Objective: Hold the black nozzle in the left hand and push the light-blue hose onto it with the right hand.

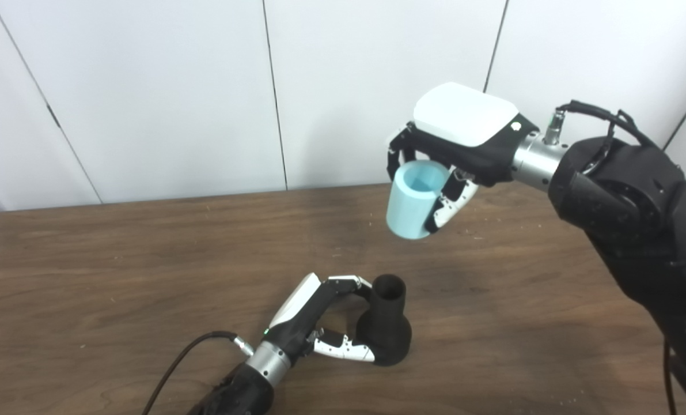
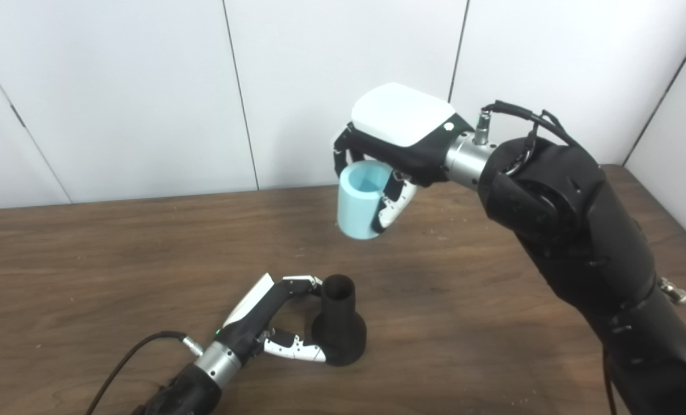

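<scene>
The black nozzle (image 1: 385,327) stands upright on the wooden table (image 1: 118,276), narrow open neck on top and wide base below. My left hand (image 1: 314,323) is shut on the nozzle, its fingers at the neck and its thumb at the base. The light-blue hose (image 1: 414,199), a short hollow tube, hangs in the air above and slightly right of the nozzle. My right hand (image 1: 455,144) is shut on the hose from the right, with the tube's open top end facing the camera. A clear gap separates the hose from the nozzle.
White wall panels (image 1: 175,86) rise behind the table's far edge. The table's right edge (image 2: 665,207) shows in the right eye view. A black cable (image 1: 181,357) runs from my left wrist to the bottom edge.
</scene>
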Action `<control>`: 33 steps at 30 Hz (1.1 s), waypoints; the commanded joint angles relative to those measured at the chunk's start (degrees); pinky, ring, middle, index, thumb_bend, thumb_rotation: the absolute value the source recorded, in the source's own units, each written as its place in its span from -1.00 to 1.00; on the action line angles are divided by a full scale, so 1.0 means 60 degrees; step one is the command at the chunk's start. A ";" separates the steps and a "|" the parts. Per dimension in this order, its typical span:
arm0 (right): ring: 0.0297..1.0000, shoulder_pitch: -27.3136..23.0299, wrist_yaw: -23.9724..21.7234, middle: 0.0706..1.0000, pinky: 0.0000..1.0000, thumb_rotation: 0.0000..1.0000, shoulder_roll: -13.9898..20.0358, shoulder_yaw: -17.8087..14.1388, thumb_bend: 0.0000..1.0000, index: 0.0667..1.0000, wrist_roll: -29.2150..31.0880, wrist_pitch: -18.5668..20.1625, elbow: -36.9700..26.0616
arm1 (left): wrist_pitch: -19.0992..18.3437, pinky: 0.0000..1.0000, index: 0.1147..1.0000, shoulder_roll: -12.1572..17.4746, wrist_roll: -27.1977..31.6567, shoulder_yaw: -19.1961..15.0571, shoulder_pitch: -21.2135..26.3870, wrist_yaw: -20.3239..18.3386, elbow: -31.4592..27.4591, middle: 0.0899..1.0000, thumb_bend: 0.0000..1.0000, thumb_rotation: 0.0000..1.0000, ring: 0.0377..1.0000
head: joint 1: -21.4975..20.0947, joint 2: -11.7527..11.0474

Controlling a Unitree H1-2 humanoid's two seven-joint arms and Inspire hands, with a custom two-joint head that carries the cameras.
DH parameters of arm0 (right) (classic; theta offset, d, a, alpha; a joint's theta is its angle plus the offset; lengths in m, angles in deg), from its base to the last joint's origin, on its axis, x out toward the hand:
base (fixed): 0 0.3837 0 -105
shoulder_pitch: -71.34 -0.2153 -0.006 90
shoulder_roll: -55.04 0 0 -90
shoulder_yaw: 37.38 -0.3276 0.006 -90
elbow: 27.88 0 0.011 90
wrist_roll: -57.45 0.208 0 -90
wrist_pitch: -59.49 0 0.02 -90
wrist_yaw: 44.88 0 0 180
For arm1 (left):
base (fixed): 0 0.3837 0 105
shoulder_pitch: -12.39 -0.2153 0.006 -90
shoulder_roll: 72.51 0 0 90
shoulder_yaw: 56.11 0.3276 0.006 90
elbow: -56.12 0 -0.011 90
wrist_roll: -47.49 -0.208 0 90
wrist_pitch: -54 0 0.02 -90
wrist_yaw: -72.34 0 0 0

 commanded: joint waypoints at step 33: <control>-0.77 -0.0574 0.0024 -0.14 -0.87 -1.00 0.0129 -0.0527 0.06 -0.11 0.1323 -0.0235 -0.0789 | -0.1557 0.80 -0.17 0.0010 -0.0690 0.0338 -0.0103 -0.0556 0.0216 0.15 0.03 -0.84 0.46 | 0.0927 0.0395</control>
